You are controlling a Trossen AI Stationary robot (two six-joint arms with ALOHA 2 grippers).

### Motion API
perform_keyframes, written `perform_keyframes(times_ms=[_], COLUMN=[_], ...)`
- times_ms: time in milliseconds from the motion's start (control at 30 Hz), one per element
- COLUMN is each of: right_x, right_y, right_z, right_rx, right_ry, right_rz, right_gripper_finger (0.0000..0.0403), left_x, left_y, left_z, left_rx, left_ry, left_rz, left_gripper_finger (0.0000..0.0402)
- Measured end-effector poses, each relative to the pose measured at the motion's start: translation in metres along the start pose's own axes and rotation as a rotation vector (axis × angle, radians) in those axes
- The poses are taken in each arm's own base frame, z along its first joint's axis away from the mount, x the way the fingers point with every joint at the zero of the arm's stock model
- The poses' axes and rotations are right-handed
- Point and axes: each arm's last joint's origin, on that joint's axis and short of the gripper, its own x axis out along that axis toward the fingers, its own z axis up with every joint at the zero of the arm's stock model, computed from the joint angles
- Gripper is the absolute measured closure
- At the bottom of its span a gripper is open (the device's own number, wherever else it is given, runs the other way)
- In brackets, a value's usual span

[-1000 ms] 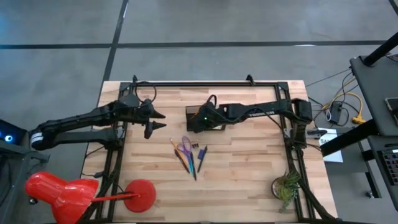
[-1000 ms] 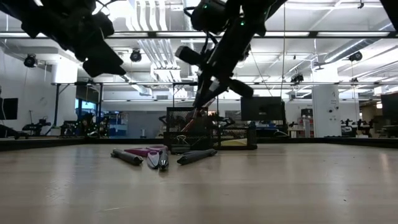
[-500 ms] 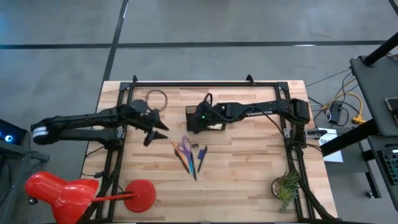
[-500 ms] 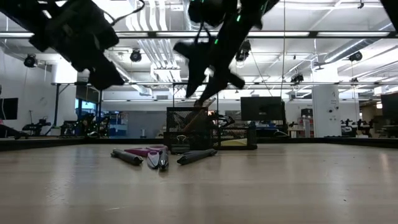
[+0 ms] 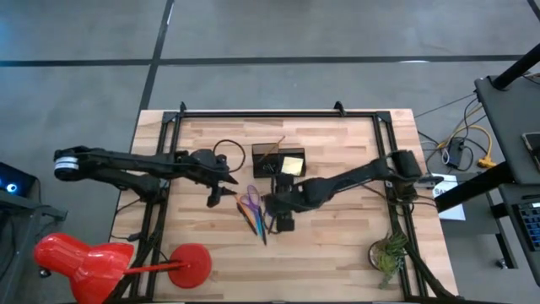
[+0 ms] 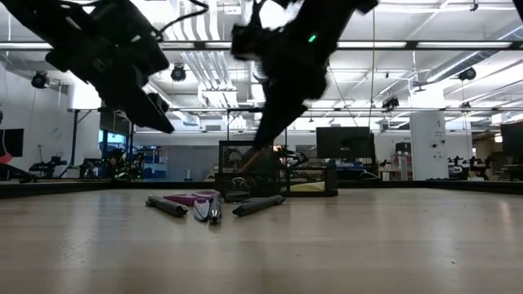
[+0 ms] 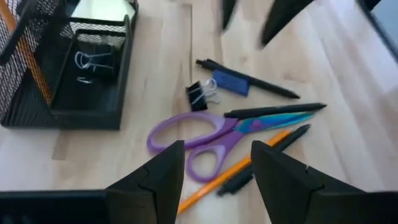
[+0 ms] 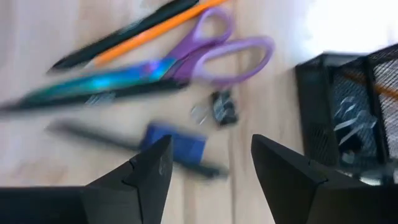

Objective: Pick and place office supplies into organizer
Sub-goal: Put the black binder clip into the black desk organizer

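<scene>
Both grippers are held open above the loose supplies lying in front of the organizer (image 5: pixel 278 160).

The purple-handled scissors (image 7: pixel 211 134), orange pencil (image 7: pixel 233 174), dark pens (image 7: pixel 249 78) and one binder clip (image 7: pixel 200 95) are spread on the worktop (image 5: pixel 354 228) just beside the organizer. A yellow sticky-note pad (image 5: pixel 292 165), more clips (image 7: pixel 87 62) and an orange pencil (image 7: pixel 23 53) are seen inside the organizer's compartments. The left gripper (image 5: pixel 218 187) is positioned to the organizer's left, near the scissors, fingers apart and empty. The right gripper (image 5: pixel 283 211) is positioned in front of the organizer, over the pens, likewise spread and empty.
</scene>
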Motion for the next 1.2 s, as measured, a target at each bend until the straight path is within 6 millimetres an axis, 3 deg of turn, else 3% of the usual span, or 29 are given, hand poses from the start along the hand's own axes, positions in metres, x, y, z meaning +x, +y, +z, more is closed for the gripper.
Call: perform_keyframes(times_ms=[200,467,700,1033,1200], right_x=[0.034,0.057,0.06,0.056,0.047], right_y=[0.001,0.001,-0.01,-0.019,-0.029], right_z=[0.003,0.012,0.008,0.019,0.031], right_rx=[0.016,-0.03,-0.066,-0.106,0.043], right_ry=[0.032,0.047,0.118,0.087,0.054], right_rz=[-0.032,-0.045,-0.067,-0.06,-0.067], right_gripper_finger=[0.0195,0.0213,0.0271,0.0381,0.0394], left_x=[-0.025,-0.055,-0.066,-0.06,-0.062], left_y=[-0.007,-0.014,-0.016,-0.014,-0.014], left_z=[0.006,0.014,0.015,0.013,0.016], left_rx=[-0.04,-0.026,-0.016,0.0,0.005], left_ry=[-0.1,-0.259,-0.31,-0.261,-0.271], left_rz=[-0.008,0.015,0.012,0.039,0.057], left_gripper_finger=[0.0231,0.0231,0.0231,0.0231,0.0231])
